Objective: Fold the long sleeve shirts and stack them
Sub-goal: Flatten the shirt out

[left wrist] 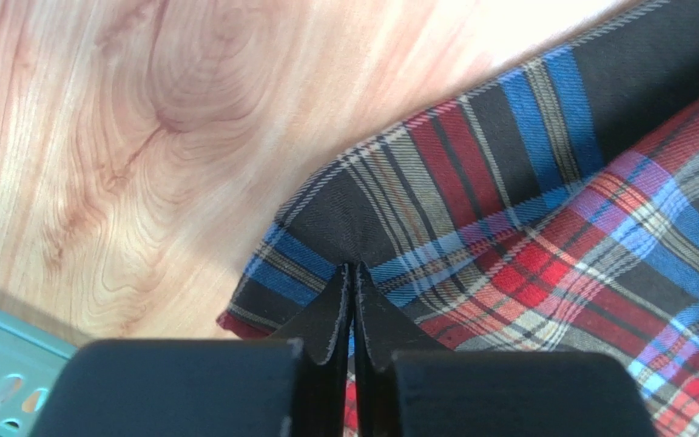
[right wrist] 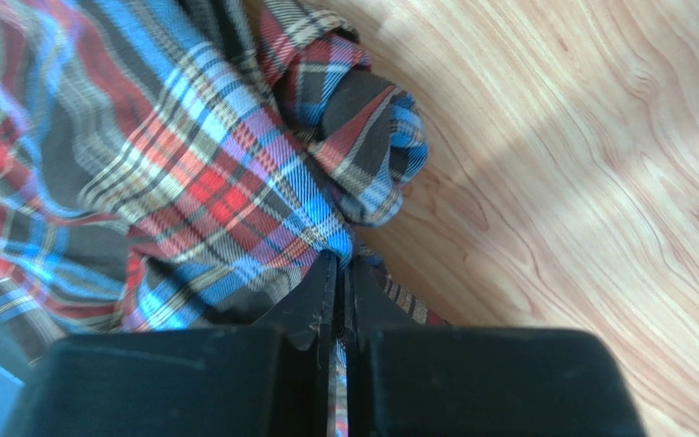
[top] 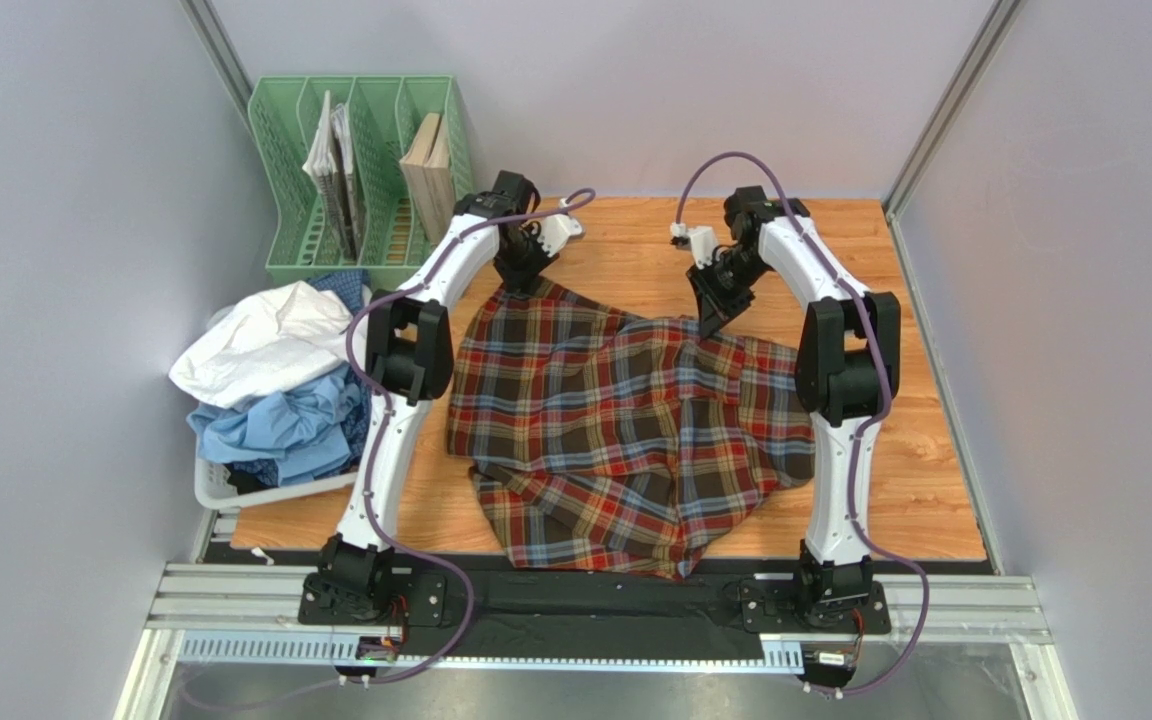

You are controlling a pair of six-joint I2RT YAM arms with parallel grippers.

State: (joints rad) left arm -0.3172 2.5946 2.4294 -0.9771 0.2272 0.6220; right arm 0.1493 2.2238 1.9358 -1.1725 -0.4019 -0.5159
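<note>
Tartan shirt (top: 612,435): we see it spread and rumpled across the middle of the bench (top: 928,480).
Left claw (left wrist: 353,273): fingers pressed together on the shirt's far left corner, and the cloth puckers at the tips.
Right claw (right wrist: 344,264): pinched tight on a bunched fold at the far right edge.
Arms: both arch forward and bend down over the shirt's far side, one on each flank.
Basket (top: 214,488): at the bench's left edge, it holds a white shirt (top: 259,342) heaped on a light blue shirt (top: 289,428).
Green rack (top: 282,180): in the far left corner near the left claw, with booklets (top: 334,173) standing in its slots.
</note>
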